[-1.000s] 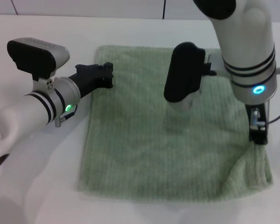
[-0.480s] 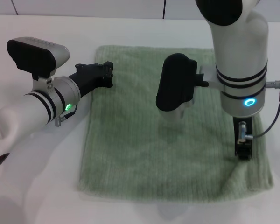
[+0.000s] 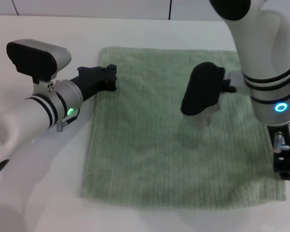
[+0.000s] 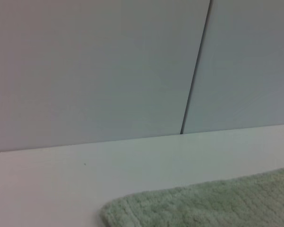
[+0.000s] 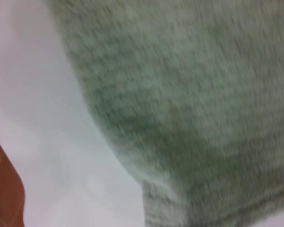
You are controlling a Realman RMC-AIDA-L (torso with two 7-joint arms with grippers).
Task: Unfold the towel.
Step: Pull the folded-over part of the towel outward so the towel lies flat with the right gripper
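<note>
While the left gripper (image 3: 111, 77) rests low at the far left corner of the towel (image 3: 150, 135), its fingers hard to read, the pale green cloth lies spread nearly flat and square across the white surface (image 3: 48, 193). To the right, the right gripper (image 3: 283, 166) points down at the towel's near right edge; whether it holds the fabric cannot be told.

No words, labels, brand marks or numbers are showing anywhere in these views; nothing readable is appearing on the towel (image 3: 179, 130), the table (image 3: 48, 183), the wall panels (image 4: 109, 71) or the robot's arms.
</note>
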